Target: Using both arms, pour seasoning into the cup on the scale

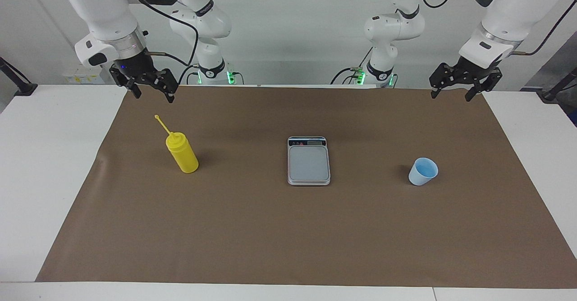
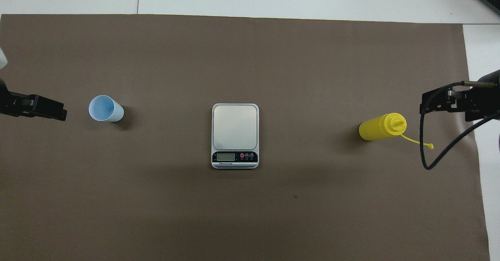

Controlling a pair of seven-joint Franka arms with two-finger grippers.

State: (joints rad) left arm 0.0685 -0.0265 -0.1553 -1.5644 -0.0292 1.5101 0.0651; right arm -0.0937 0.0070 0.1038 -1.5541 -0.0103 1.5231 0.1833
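Note:
The yellow seasoning bottle (image 1: pixel 182 152) (image 2: pixel 381 127) stands upright on the brown mat toward the right arm's end, its thin nozzle pointing up. At the middle of the mat lies the silver-grey scale (image 1: pixel 309 162) (image 2: pixel 235 127), with nothing on its plate and its display strip on the edge nearer the robots. The pale blue cup (image 1: pixel 423 171) (image 2: pixel 104 108) stands upright toward the left arm's end. My right gripper (image 1: pixel 153 96) (image 2: pixel 433 102) hangs open and empty above the mat's edge by the bottle. My left gripper (image 1: pixel 451 97) (image 2: pixel 58 112) hangs open and empty above the mat's edge by the cup.
The brown mat (image 1: pixel 288 238) covers most of the white table (image 1: pixel 45 166). A black cable (image 2: pixel 441 151) loops down from the right arm high above the bottle's nozzle.

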